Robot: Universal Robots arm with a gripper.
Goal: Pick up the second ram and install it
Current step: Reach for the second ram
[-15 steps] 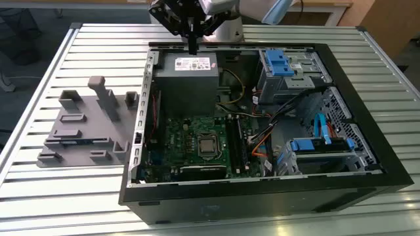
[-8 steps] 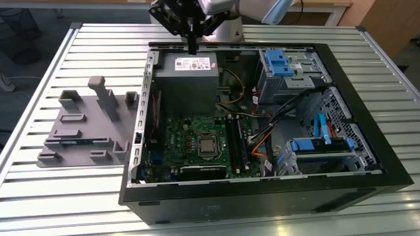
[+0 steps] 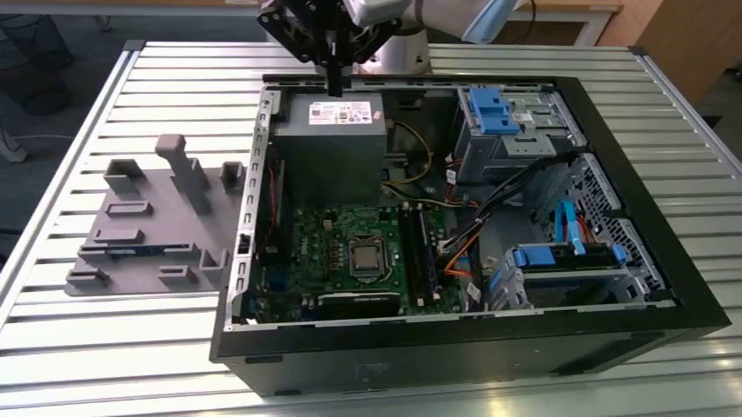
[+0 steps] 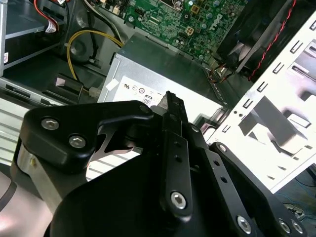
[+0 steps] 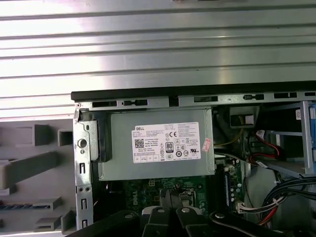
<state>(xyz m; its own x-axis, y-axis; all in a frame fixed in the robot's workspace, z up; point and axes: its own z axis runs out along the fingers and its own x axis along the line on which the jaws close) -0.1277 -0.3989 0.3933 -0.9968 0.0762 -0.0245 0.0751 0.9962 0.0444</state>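
Slatted bench (image 3: 69, 347), open case (image 3: 464, 347). Jaws clenched, seemingly empty, above power supply (image 3: 330, 143). Pick-up not begun: second ram (image 3: 130, 251) lies well apart in grey fixture (image 3: 128, 217); grasping calls for opening.

Open-topped case (image 3: 464, 347), bare motherboard (image 3: 313, 234) reachable from above, hemmed by power supply (image 3: 330, 148), cables (image 3: 510, 195), drive cage (image 3: 510, 130)

We note: green motherboard (image 3: 319, 234); grey power supply (image 3: 330, 156), white label (image 3: 336, 112); grey fixture (image 3: 128, 217); blue-green ram (image 3: 130, 250); silver ribbed table (image 3: 116, 339); black case (image 3: 464, 352); blue drive brackets (image 3: 491, 109).
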